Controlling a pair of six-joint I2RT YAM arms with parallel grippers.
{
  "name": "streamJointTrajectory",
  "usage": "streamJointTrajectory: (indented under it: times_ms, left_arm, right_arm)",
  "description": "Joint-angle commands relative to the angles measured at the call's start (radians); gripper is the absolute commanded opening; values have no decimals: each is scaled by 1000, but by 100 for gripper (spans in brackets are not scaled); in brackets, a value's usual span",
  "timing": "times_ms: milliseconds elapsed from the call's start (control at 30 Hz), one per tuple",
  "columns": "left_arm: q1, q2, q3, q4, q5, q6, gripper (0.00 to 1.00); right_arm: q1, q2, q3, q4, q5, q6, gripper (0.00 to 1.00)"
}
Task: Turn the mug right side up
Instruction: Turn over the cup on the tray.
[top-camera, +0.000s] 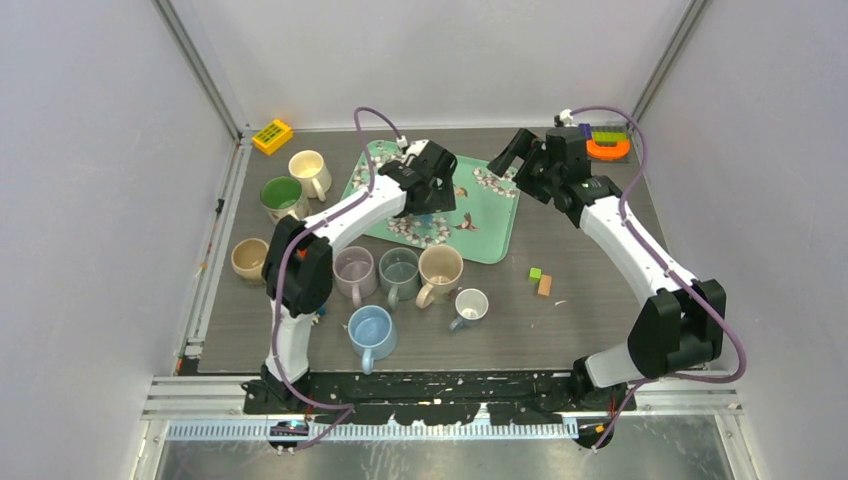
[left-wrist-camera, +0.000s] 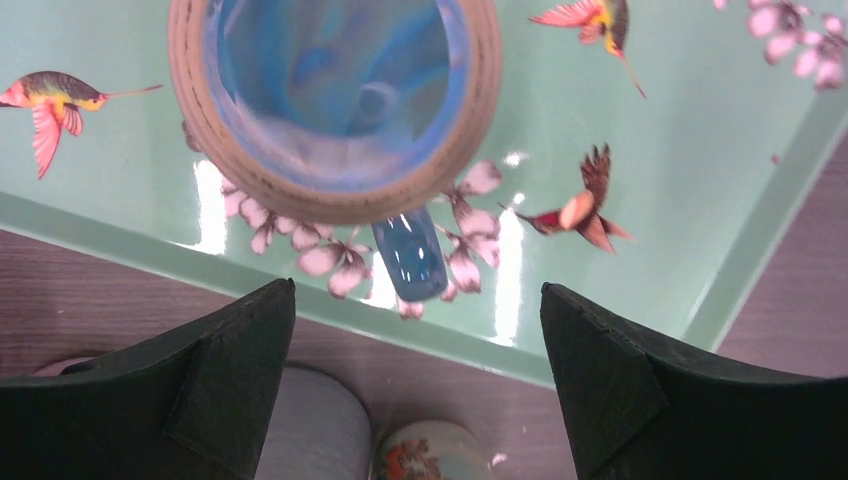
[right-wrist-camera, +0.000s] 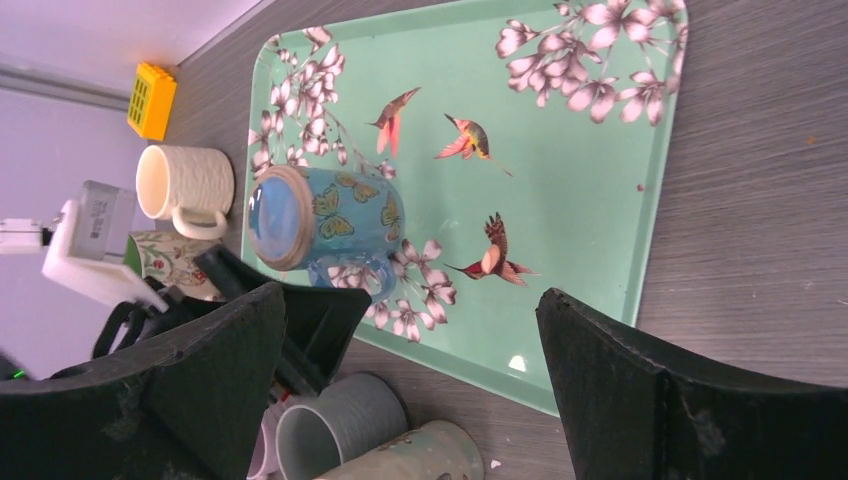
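The mug (right-wrist-camera: 330, 225) is standing mouth-down on the tray (right-wrist-camera: 580, 180), close to the tray's near-left edge, with its handle pointing at that rim. The right wrist view is giving the side of it: blue wall, butterflies, pale foot ring. The left wrist view is looking straight down onto the blue underside, with the handle lying toward the camera. The top view is hiding almost all of the mug under the left gripper (top-camera: 432, 190); a sliver of blue below the fingers may be its wall, though that is hard to tell.

The left gripper is hanging over the mug with its jaws spread wide and gripping nothing. In its own view the fingers are framing the tray's rim and the handle without touching either. The right gripper (right-wrist-camera: 410, 293) is also gaping fully and is empty, sitting over the tray's far-right corner in the top view.

The right half of the tray is lying bare, with only printed birds and blossoms on it. A row of mugs (top-camera: 400, 272) is crowding the table just beside the tray's near edge; the left wrist view is catching two of them under the rim. A cream mug (top-camera: 310, 170) is standing just left of the tray. Two small blocks (top-camera: 540, 280) are lying right of the row, with bare wood around them.
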Motion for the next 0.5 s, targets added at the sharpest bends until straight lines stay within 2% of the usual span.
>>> streamJointTrajectory:
  times_ms: [0,100,200,333,467]
  left_arm:
    - [2,65,84,-34,-126,-68,93]
    - [2,114,129,-52,-155,-97,91]
    - [4,148,156,-42,-167,-112,84]
    - [16,194,208,-65,-172,-138,74]
    - [27,205,212,-57,-176,-149,59]
  right_arm:
    - [-22,-81,-11,20,11,15,100]
    - [-30,-108,-27,14,13,13,100]
    - [-32,-127,-36,10,7,15,100]
    - [-33,-136,-50,12,-12,29,100]
    - [-33,-146,-65,20,-15,32,100]
